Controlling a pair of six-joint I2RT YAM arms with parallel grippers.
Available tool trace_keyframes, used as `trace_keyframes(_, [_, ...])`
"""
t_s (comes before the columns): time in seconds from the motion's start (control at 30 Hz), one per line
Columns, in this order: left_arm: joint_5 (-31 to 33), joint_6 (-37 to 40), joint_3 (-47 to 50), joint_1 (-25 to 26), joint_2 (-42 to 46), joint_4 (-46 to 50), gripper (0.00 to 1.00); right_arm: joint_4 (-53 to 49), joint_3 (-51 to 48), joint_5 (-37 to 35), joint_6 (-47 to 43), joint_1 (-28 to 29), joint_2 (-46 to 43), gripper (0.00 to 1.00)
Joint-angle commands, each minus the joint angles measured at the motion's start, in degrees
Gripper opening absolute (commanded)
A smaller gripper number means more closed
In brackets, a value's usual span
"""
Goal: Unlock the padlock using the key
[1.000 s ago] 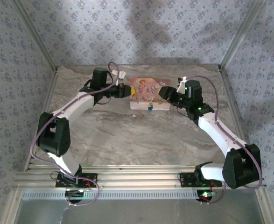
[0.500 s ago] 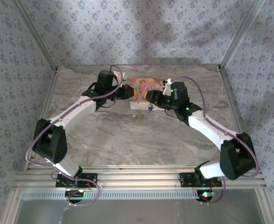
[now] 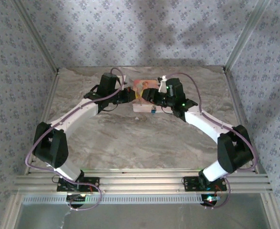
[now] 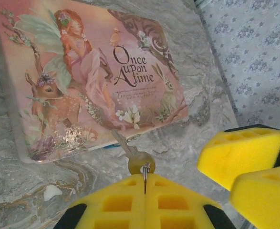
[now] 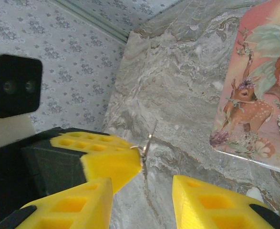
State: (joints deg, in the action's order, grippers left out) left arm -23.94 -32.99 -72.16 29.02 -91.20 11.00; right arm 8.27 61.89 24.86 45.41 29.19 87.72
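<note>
The tiny blue padlock [image 3: 152, 110] hangs on the front face of the pink floral box [image 3: 141, 107]. My left gripper [image 4: 144, 177] is shut on the ring of a brass-coloured key [image 4: 139, 161], whose blade points at the box's near edge [image 4: 92, 81]. A blue sliver [image 4: 112, 145] shows under that edge beside the key's tip. My right gripper [image 5: 142, 191] is open, its yellow fingers [image 4: 244, 151] close to the right of the left one. The key [image 5: 148, 145] shows edge-on in front of it. From above, the left gripper [image 3: 129, 95] and the right gripper [image 3: 148, 95] meet over the box.
The box [image 5: 264, 109] lies at the back middle of the marble table [image 3: 144, 138]. A small white fleck [image 4: 50, 192] lies on the table near the box's corner. Patterned walls and metal posts [image 3: 242, 33] enclose the table on three sides.
The right arm has swung left across the box until its open gripper sits beside the left gripper. The left gripper shifted slightly right at first, then held still.
</note>
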Motion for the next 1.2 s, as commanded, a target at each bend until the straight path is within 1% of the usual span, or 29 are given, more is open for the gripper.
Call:
trace_keyframes(0.0, [-0.3,-0.9,-2.2,0.3,2.7,0.5,0.00,-1.1,2.3,-0.3,-1.5,0.6,1.3,0.38])
trace_keyframes(0.1, [-0.6,-1.2,-2.2,0.3,3.0,0.4,0.00,-1.1,2.5,-0.1,-1.3,0.8,2.1,0.40])
trace_keyframes(0.23, [-1.1,-1.4,-2.1,0.3,3.5,0.4,0.00,-0.8,2.6,0.0,-1.3,1.1,2.6,0.41])
trace_keyframes(0.77, [-1.7,-1.6,-1.5,0.4,3.9,0.2,0.00,-0.2,3.3,0.6,-1.3,1.7,3.1,0.34])
trace_keyframes(0.9, [-1.6,-1.6,-1.5,0.4,3.9,0.1,0.00,-0.2,3.4,0.6,-1.3,2.1,3.1,0.38])
trace_keyframes(1.17, [-1.4,-1.5,-1.3,0.4,4.1,0.4,0.00,-0.3,2.8,0.1,-1.5,2.7,2.8,0.40])
